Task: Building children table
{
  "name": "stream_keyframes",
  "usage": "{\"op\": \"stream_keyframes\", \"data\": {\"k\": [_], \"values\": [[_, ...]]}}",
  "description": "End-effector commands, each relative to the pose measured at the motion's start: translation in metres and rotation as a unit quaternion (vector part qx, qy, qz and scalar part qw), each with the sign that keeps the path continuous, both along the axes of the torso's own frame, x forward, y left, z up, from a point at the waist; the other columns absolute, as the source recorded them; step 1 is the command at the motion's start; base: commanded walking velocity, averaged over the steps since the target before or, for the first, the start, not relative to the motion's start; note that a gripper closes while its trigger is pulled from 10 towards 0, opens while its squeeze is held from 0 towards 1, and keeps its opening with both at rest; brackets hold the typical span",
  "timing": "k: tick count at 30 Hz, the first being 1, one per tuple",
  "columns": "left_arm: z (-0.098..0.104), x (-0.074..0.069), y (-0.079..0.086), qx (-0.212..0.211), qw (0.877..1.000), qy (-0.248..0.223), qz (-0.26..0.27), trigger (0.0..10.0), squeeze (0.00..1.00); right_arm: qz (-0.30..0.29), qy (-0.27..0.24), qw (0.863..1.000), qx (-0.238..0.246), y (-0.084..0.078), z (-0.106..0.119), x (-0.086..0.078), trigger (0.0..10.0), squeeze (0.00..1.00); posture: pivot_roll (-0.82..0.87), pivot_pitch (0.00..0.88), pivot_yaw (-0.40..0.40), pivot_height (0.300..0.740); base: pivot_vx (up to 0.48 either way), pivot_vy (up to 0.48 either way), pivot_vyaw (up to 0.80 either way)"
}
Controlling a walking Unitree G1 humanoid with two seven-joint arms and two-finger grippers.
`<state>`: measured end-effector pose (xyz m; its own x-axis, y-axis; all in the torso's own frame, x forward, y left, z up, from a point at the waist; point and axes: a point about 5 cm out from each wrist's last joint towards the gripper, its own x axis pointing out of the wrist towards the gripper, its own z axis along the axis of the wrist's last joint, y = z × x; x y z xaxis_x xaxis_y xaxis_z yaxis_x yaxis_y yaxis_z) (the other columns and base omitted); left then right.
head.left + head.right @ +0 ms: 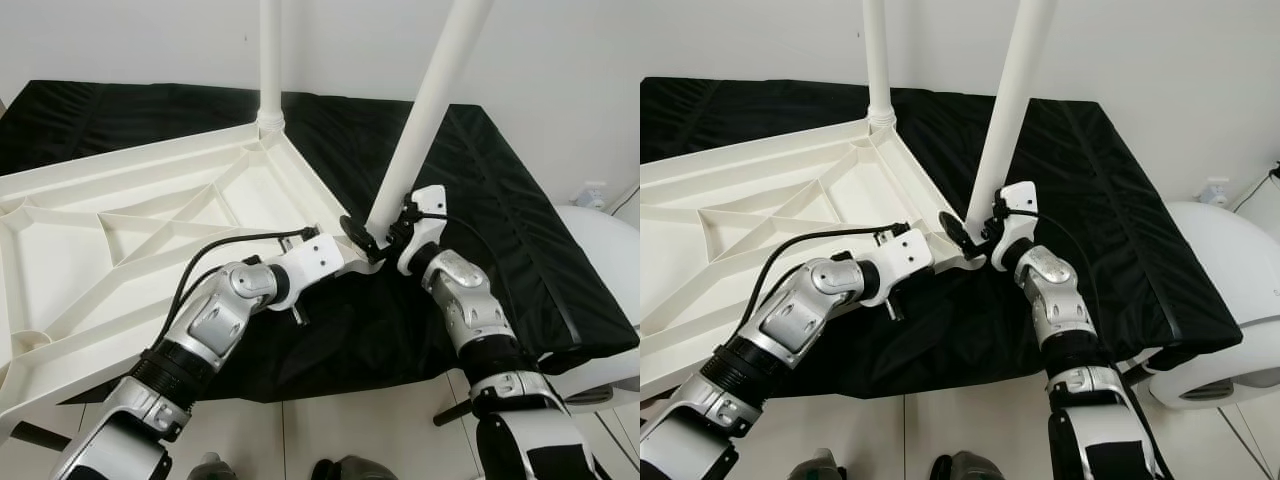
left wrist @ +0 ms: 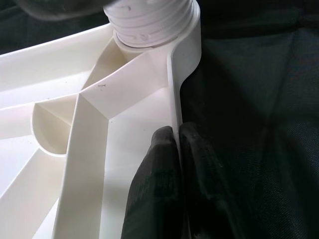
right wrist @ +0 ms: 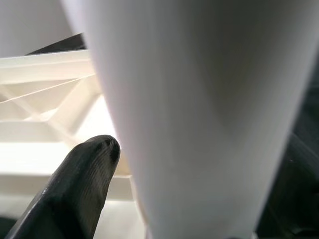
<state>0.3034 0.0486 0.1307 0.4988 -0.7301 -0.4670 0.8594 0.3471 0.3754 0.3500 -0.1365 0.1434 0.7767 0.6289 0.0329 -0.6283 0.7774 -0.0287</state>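
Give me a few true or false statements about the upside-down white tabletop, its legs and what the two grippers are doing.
1. The tabletop lies underside up on a black cloth. True.
2. The left gripper pinches the tabletop's rim. True.
3. The right gripper is at the base of the leaning leg. True.
4. The far leg lies flat on the cloth. False: it stands upright in its corner socket.
5. The tabletop's underside is smooth. False: it is ribbed.
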Motion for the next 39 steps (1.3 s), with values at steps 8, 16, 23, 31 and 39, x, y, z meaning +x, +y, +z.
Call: {"op": "stream_keyframes", "data": {"k": [8,16,23,31,39], "values": [[-0.016,-0.010,-0.007,0.014,0.999,0.035,-0.031,10.0,0.00,0.091,0.012,0.996,-0.017,-0.013,0.003,0.002,10.0,0.00,0.05,0.000,-0.083,0.740,0.000,0.000,0.00],[-0.013,-0.005,-0.003,0.017,0.999,0.029,-0.028,10.0,0.00,0.086,0.000,0.996,-0.032,-0.029,0.014,0.012,10.0,0.00,0.05,0.000,-0.079,0.740,0.000,0.000,0.00],[-0.012,-0.004,-0.003,0.017,0.999,0.026,-0.025,10.0,0.00,0.082,0.005,0.995,-0.050,-0.038,0.012,0.014,0.0,0.00,0.05,0.000,-0.087,0.740,0.000,0.000,0.00],[-0.012,-0.004,-0.002,0.015,0.999,0.026,-0.022,10.0,0.00,0.091,0.016,0.994,-0.053,-0.039,0.007,0.012,0.0,0.00,0.05,0.000,-0.097,0.740,0.000,0.000,0.00],[-0.011,-0.004,-0.003,0.011,0.999,0.024,-0.019,10.0,0.00,0.070,0.014,0.997,-0.040,-0.035,0.000,0.010,10.0,0.00,0.04,0.004,-0.113,0.740,0.000,0.000,0.00]]}}
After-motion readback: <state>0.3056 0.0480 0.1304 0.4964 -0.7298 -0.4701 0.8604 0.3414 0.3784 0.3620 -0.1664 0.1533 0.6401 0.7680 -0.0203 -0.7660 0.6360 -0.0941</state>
